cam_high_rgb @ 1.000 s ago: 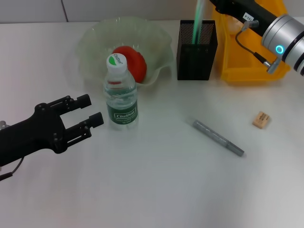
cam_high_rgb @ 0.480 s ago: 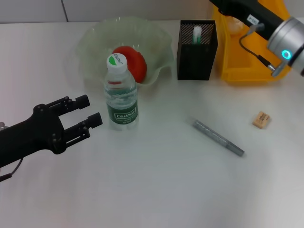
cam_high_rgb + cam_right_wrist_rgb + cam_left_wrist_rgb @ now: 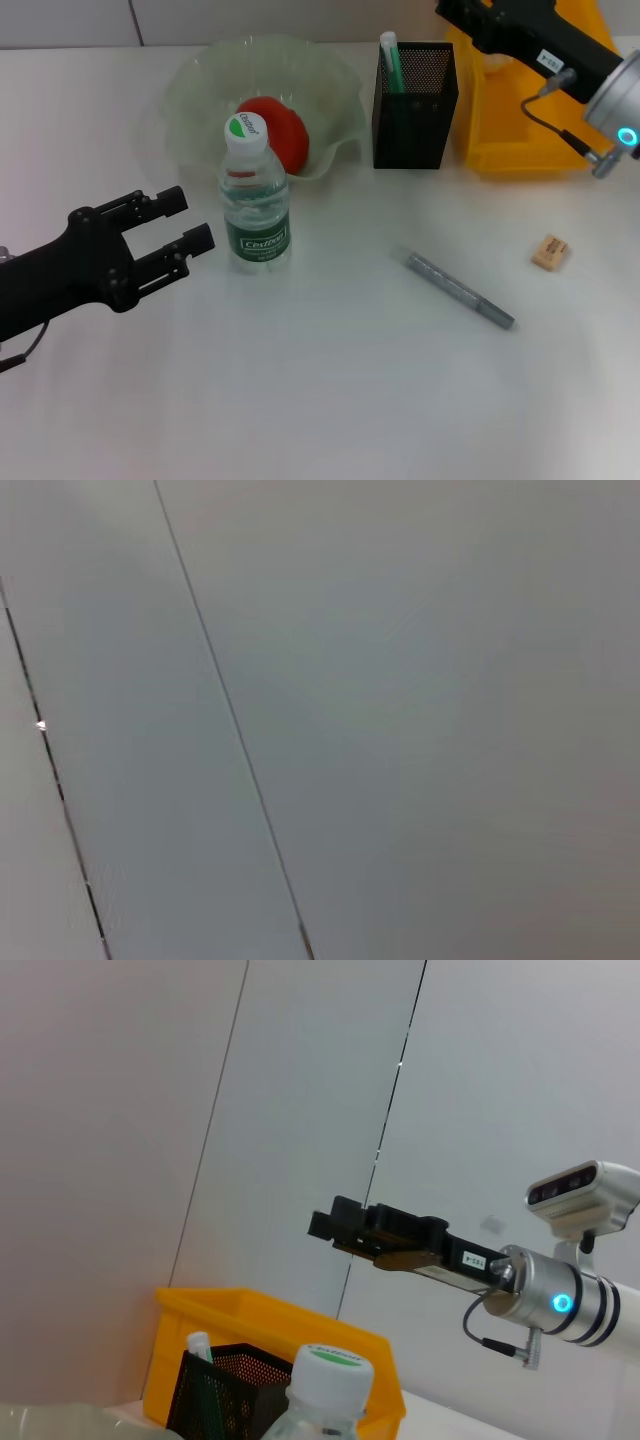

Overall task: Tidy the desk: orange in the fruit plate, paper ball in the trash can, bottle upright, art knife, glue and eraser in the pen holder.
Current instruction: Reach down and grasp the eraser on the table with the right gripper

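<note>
The clear bottle [image 3: 255,195] stands upright next to the fruit plate [image 3: 200,75], which holds the orange [image 3: 278,130]. My left gripper [image 3: 195,218] is open and empty, just left of the bottle. The bottle's cap also shows in the left wrist view [image 3: 332,1370]. The black mesh pen holder [image 3: 415,105] has the green-and-white glue stick [image 3: 388,58] leaning in its left corner. The grey art knife [image 3: 460,290] and the tan eraser [image 3: 550,251] lie on the table. My right gripper [image 3: 455,12] is high to the right of the holder. Part of the paper ball shows in the yellow bin.
The yellow trash bin [image 3: 530,120] stands right of the pen holder, partly under the right arm [image 3: 560,50]. The left wrist view shows the right gripper [image 3: 340,1228] against a grey wall. The right wrist view shows only wall.
The glue stick dropped from above the pen holder into it and now leans at its left corner. The right arm has pulled back up and right. My left gripper has shifted slightly upward.
</note>
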You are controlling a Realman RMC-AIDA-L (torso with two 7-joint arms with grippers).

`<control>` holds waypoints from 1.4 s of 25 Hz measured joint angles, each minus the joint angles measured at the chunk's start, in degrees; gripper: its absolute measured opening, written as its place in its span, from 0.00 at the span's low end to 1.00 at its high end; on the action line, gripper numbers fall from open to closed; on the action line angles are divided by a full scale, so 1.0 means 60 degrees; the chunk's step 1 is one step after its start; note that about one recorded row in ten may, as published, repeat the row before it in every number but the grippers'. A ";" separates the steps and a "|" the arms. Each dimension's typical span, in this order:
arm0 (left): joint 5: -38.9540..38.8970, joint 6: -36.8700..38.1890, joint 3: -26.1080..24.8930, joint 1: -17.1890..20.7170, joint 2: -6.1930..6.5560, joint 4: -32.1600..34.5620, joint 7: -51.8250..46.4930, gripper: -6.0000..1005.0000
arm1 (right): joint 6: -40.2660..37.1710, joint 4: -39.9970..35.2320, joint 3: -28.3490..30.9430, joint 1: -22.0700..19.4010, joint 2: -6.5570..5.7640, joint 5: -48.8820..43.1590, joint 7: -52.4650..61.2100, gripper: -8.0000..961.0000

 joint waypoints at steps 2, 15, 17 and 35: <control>0.0000 -0.0007 0.0000 -0.0009 -0.0006 0.0000 0.0021 0.60 | -0.0213 -0.0185 0.0004 -0.0162 0.0000 -0.0007 0.0018 0.59; 0.0001 -0.0011 -0.0011 -0.0003 -0.0011 0.0001 0.0224 0.60 | -0.1414 -0.5623 0.0910 -0.0421 -0.0175 -0.7893 0.6461 0.62; 0.0002 -0.0001 -0.0013 0.0007 -0.0007 0.0001 0.0245 0.60 | -0.2120 -0.6731 0.0986 -0.0262 -0.0142 -0.9665 0.7884 0.62; 0.0002 -0.0070 -0.0026 -0.0089 -0.0011 0.0001 0.0400 0.60 | -0.5515 -0.9189 0.0096 0.1381 0.0012 -1.9410 1.3192 0.62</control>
